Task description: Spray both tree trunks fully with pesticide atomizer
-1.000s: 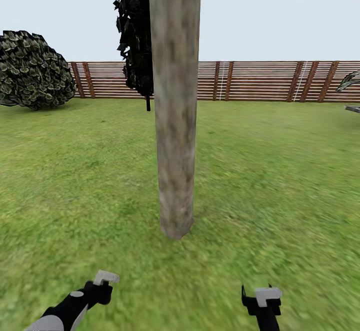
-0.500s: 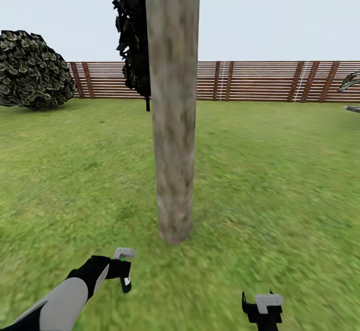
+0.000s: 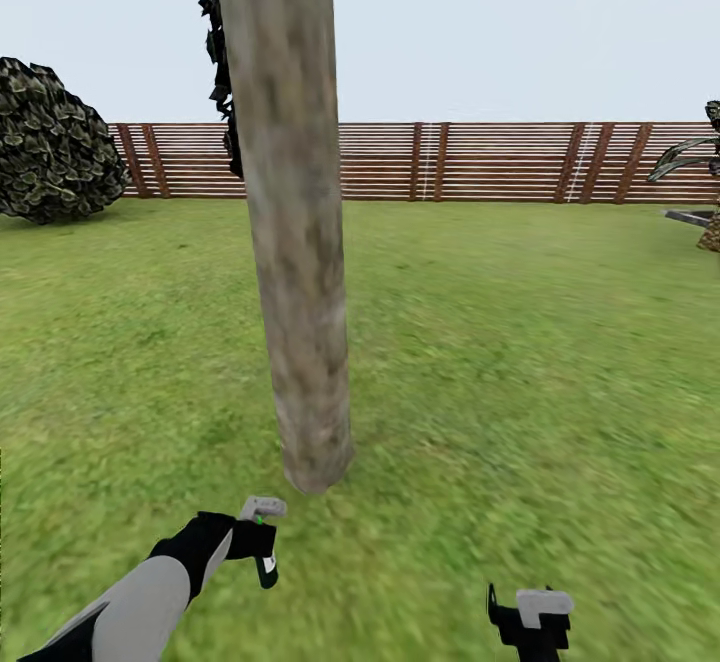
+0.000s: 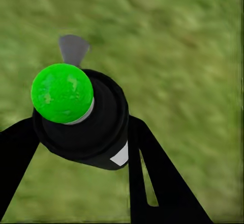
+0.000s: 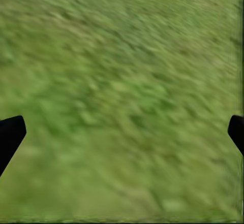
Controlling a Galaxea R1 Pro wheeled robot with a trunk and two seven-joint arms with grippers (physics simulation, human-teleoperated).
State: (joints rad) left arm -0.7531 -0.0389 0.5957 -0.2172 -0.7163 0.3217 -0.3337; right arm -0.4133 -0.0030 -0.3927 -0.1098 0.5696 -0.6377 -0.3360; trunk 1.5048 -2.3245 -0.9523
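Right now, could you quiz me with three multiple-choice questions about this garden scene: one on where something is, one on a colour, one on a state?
1. The tree trunk stands
A. ahead of both grippers
B. beyond the fence
C. inside the bush

2. The cap on the pesticide atomizer is
A. red
B. green
C. blue

3. The right gripper is
A. shut on a sprayer
B. open over grass
C. gripping the trunk

Answers: 1 A, it rises from the grass ahead of them; 2 B, a green ball tops it; 3 B, its fingers are spread with nothing between.

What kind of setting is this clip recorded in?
A simulated fenced garden or backyard: grass lawn underfoot, a slatted wooden fence along the far edge, a thick tree trunk close ahead and a leafy bush under open sky.
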